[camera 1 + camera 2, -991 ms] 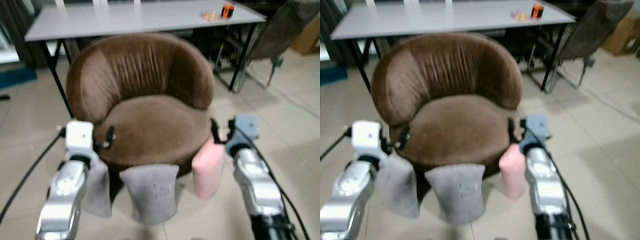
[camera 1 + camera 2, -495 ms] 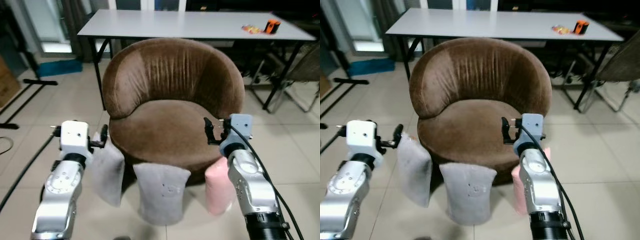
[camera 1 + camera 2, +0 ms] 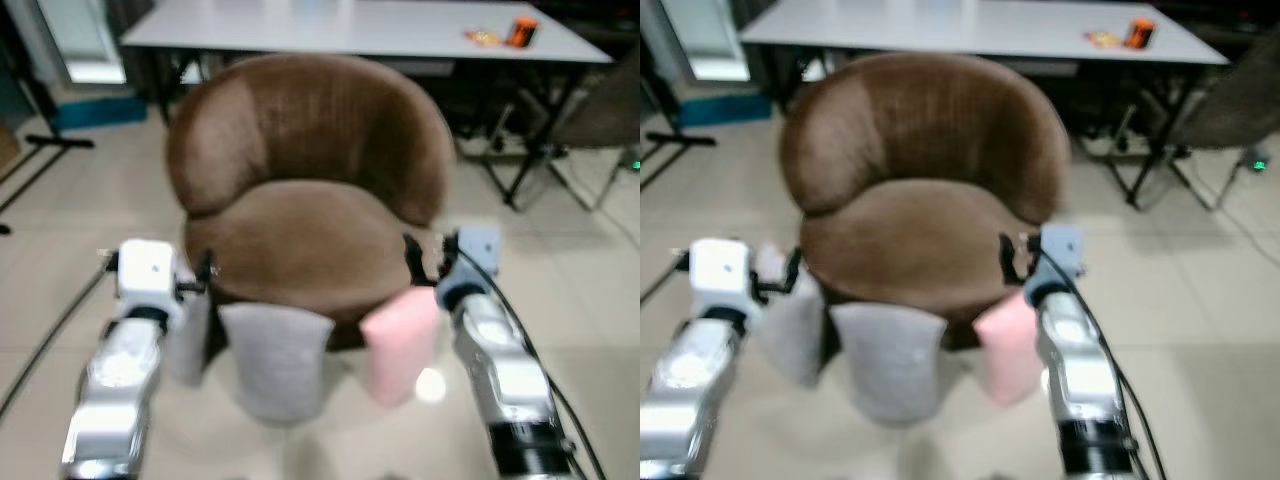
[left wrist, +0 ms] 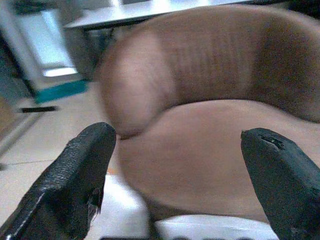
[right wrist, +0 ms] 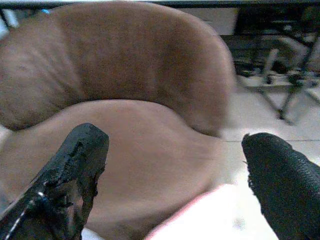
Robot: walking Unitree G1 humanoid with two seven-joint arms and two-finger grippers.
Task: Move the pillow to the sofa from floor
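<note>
Nothing of the task looks done yet: all three pillows stand on the tiled floor (image 3: 590, 300), leaning against the front of the brown round sofa chair (image 3: 310, 190). Nearest the robot, the left gripper (image 4: 175, 170) and the right gripper (image 5: 175, 175) hover low in front of the seat, each with its jaws spread wide and empty, both aimed at the seat cushion.

Just beyond them the grey middle pillow (image 3: 275, 360) stands upright, touching the seat front. The second grey pillow (image 3: 190, 335) leans beside it on the robot's left, partly behind the left arm. The pink pillow (image 3: 400, 340) stands on the right, just beside the right arm.

What is left, as I judge it: pick a pillow, grasp it, lift it over the seat's front edge and set it down.

The seat is bare, with room for a pillow, and its curved back closes the far side. Behind it stands a grey table (image 3: 350, 25), with a folding chair (image 3: 590, 110) to the right.
</note>
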